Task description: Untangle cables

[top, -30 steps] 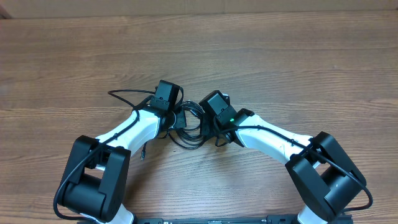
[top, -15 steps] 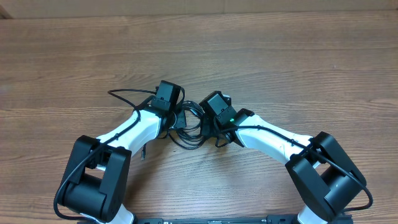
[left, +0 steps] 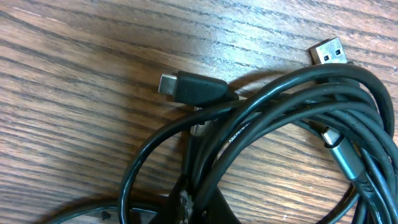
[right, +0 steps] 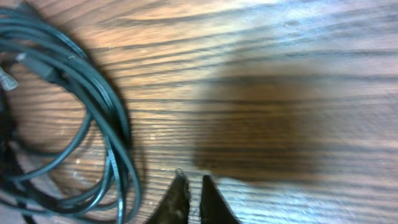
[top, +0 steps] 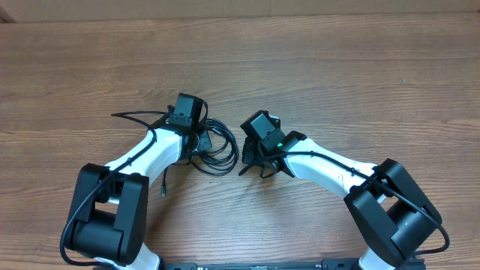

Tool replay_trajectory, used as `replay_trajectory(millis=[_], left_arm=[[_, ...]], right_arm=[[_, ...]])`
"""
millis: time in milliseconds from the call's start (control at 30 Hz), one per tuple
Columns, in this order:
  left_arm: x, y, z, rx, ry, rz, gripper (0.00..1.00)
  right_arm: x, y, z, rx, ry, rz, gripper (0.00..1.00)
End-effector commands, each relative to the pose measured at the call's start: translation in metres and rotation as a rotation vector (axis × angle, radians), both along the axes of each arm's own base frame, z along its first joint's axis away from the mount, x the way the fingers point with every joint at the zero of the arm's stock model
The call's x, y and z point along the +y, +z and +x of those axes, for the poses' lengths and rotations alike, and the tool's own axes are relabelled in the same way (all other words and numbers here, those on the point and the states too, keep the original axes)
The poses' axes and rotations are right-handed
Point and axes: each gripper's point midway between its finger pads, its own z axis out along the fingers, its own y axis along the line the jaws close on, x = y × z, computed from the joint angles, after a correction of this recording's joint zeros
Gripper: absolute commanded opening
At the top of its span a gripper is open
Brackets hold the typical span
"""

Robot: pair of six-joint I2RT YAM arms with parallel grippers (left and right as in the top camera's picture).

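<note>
Well, the untangling is only just starting, I think. The thin black rubbery cables (left: 280,102) are lying in one messy loop on the brown wooden tabletop (top: 337,67), touching the left claw (top: 198,138). That claw seems to be pinching a few strands where they are bunching up at the bottom of its own view, though most of it is hiding out of the picture. The right claw (right: 189,198) is hanging near the left claw, across the loop from it, touching no cord. Its two tips are sitting almost pressed together and holding nothing.

From above the loop is looking nearly round, so I am not picking a long way for it. The plugs are telling more. The flat silver plug (left: 328,51) is slanting, its tip pointing away from the left claw and out of the loop. The small black plug (left: 189,87) is lying level, poking out sideways.

Next, I am guessing the right claw is needing to spread, reach the loop and take one plug end. Then both claws are needing to pull apart slowly, so no knot is tightening.
</note>
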Motion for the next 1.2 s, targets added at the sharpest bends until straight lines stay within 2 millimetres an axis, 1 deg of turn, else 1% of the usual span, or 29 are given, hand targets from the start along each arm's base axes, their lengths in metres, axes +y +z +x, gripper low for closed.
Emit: replay_trajectory(millis=[0,67,167,267,333,400,467,500,533,600,667,767,867,933,1000,1067,1167], left_arm=[[0.011,-0.022,-0.018,0.079,0.027,0.039,0.04],[0.000,-0.022,-0.016,0.069,-0.045,0.010,0.04],[-0.023,-0.019,-0.014,0.051,-0.189,-0.065,0.04],[-0.041,-0.016,-0.016,0.037,-0.302,-0.112,0.04],[-0.045,-0.016,-0.016,0.031,-0.319,-0.110,0.04],[-0.048,-0.016,-0.016,0.027,-0.332,-0.109,0.04],[-0.048,-0.016,-0.016,0.027,-0.331,-0.108,0.04],[-0.047,-0.016,-0.017,0.028,-0.330,-0.106,0.04],[-0.047,-0.016,-0.016,0.028,-0.330,-0.105,0.04],[-0.043,-0.017,-0.016,0.029,-0.314,-0.085,0.04],[-0.037,-0.018,-0.016,0.035,-0.276,-0.060,0.04],[-0.034,-0.019,-0.016,0.038,-0.255,-0.048,0.04],[-0.034,-0.019,-0.016,0.038,-0.254,-0.047,0.05],[-0.034,-0.019,-0.016,0.038,-0.254,-0.047,0.08],[-0.034,-0.019,-0.016,0.040,-0.253,-0.046,0.11],[-0.033,-0.019,-0.017,0.045,-0.252,-0.042,0.12],[-0.032,-0.019,-0.018,0.049,-0.251,-0.040,0.09]], right_arm=[[0.013,0.007,0.000,-0.021,0.089,0.056,0.17],[0.020,0.011,0.004,-0.054,0.141,0.075,0.26],[0.021,0.014,0.010,-0.092,0.148,0.069,0.31],[0.019,0.013,0.013,-0.102,0.140,0.058,0.31],[0.018,0.010,0.012,-0.094,0.140,0.052,0.32],[0.016,0.002,0.009,-0.073,0.141,0.038,0.32],[0.015,-0.002,0.008,-0.063,0.140,0.031,0.31],[0.015,-0.003,0.007,-0.058,0.140,0.027,0.30],[0.014,-0.004,0.007,-0.057,0.140,0.026,0.25],[0.013,-0.004,0.006,-0.052,0.140,0.023,0.20],[0.013,-0.004,0.006,-0.051,0.139,0.023,0.20],[0.013,-0.004,0.006,-0.049,0.133,0.024,0.21],[0.013,-0.005,0.006,-0.048,0.132,0.022,0.28],[0.013,-0.005,0.005,-0.046,0.133,0.021,0.33],[0.011,-0.005,0.005,-0.043,0.131,0.014,0.34],[0.010,-0.006,0.004,-0.041,0.129,0.008,0.33],[0.006,-0.007,0.004,-0.040,0.123,-0.009,0.33]])
